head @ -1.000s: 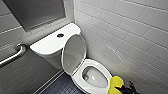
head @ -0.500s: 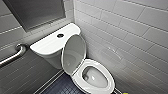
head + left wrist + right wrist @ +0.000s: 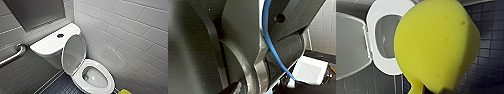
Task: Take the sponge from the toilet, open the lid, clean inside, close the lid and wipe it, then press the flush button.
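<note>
The white toilet (image 3: 50, 46) stands in the corner with its lid (image 3: 73, 53) raised against the tank. The seat ring (image 3: 110, 83) is down around the open bowl (image 3: 96, 77). The round dark flush button (image 3: 60, 35) sits in the middle of the tank top. A corner of the yellow sponge (image 3: 125, 91) pokes in at the lower edge of the head view, right of the bowl. In the right wrist view the sponge (image 3: 436, 45) looms large and squeezed, with my right gripper shut on it from behind, above the floor beside the seat (image 3: 384, 66) and the lid (image 3: 348, 45).
A metal grab bar (image 3: 12, 56) runs along the grey wall left of the tank. A white tiled wall (image 3: 130, 37) closes in on the right of the toilet. Dark small-tiled floor (image 3: 60, 86) lies in front. A dark panel (image 3: 37, 12) hangs above the tank.
The sponge and the right gripper have drawn back toward the lower edge of the head view, away from the bowl. The toilet and its lid stand as before.
</note>
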You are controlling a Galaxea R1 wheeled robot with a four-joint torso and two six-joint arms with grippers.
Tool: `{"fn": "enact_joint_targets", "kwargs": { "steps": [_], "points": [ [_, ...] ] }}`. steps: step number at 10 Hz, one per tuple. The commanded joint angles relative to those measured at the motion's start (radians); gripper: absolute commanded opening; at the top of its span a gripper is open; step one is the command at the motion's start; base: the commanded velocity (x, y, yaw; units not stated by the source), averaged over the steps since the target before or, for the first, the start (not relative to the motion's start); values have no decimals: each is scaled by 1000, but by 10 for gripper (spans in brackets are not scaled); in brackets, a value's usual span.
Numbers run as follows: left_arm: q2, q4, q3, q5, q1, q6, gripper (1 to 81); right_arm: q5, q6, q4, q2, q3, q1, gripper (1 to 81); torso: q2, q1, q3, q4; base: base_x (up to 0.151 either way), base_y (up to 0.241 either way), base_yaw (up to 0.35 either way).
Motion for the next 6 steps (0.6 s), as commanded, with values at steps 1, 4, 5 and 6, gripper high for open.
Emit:
{"fn": "enact_joint_targets", "kwargs": {
  "steps": [1,4,5,6],
  "points": [
    [14,5,13,85,38,8,811,-152,-48,-41,-23,50,159,10,0,0,0,0,0,0,0],
    [35,3,-23,87,34,8,811,-301,-48,-29,101,-36,312,10,0,0,0,0,0,0,0],
    [38,3,-28,85,34,8,811,-353,-45,-26,156,-76,372,10,0,0,0,0,0,0,0],
    [38,5,-29,85,31,8,811,-411,-41,-26,214,-126,429,10,0,0,0,0,0,0,0]
  ]
}}
